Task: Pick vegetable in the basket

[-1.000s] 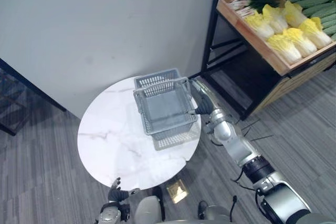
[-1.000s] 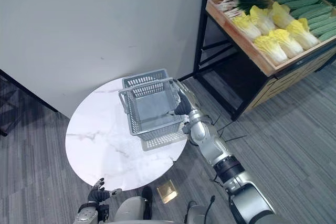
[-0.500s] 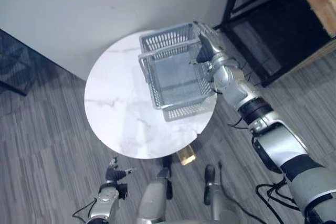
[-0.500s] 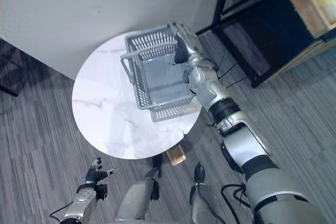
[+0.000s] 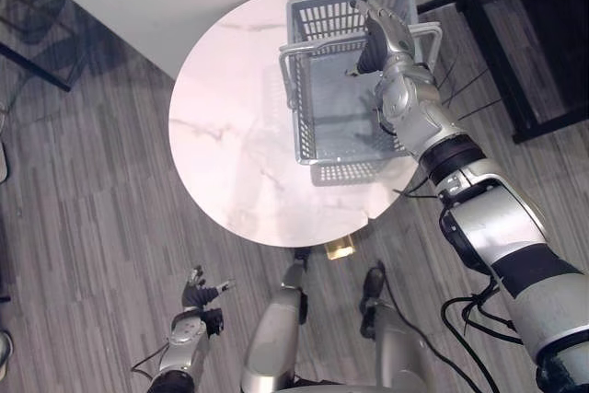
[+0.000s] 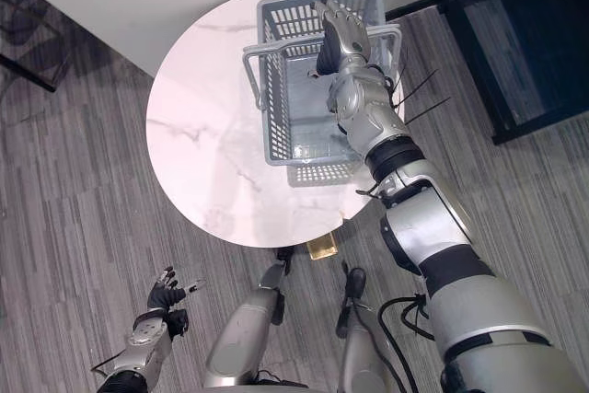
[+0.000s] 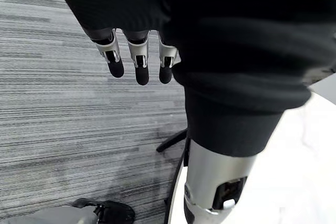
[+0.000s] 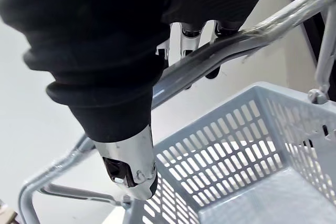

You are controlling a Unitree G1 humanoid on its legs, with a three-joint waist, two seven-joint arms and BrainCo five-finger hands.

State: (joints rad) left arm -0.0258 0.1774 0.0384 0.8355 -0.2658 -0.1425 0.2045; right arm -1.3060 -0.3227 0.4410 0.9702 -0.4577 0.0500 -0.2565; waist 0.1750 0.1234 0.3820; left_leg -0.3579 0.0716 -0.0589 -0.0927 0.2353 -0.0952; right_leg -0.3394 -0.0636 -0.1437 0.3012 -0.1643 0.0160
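Grey basket [image 5: 322,14] upright on far-right part of round white table [image 5: 230,135], nr its far edge. Handle [image 8: 210,61] raised. R hand [image 5: 385,36] above that same part of table, lying across handle bar, seemingly touching it; can't tell if clamped or loose. L hand [image 6: 164,299] low, off table's near side, over grey floor [image 7: 52,103]; fingers [image 7: 137,66] straight, slightly apart, holding nothing

Above the basket [image 5: 342,172], handle [image 5: 322,43] and right hand [image 5: 385,36] obstruct.
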